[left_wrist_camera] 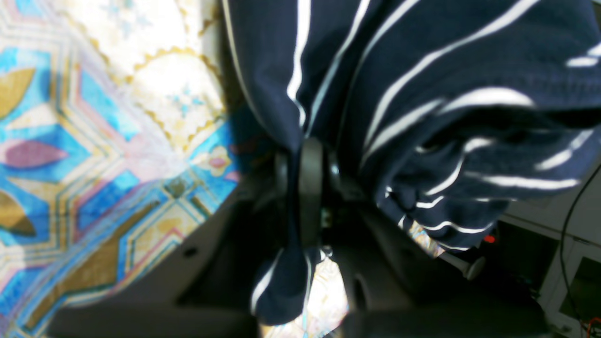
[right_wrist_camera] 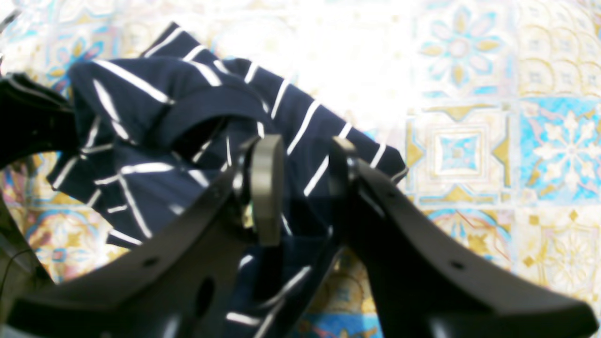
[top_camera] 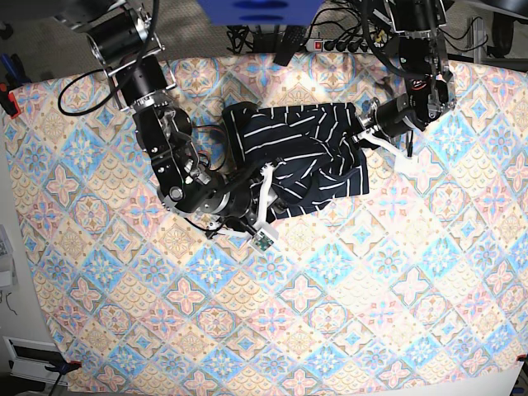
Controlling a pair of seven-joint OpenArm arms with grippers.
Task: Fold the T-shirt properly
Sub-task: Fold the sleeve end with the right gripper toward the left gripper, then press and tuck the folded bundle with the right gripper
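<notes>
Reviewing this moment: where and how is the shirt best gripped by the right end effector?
Probably at the near hem of the shirt, at its corner, from above on the outer side, with the fingers straddling the edge. That part lies flat, its outline plain against the tablecloth, whereas the middle is bunched into loose folds that could pull up several layers.

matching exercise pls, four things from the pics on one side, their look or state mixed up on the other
1. striped T-shirt
2. tile-patterned tablecloth
3. left gripper
4. right gripper

A. jaws apart
B. dark navy and white
C. pinching cloth
D. spread beneath the garment

Pairs: 1-B, 2-D, 3-C, 4-A
</notes>
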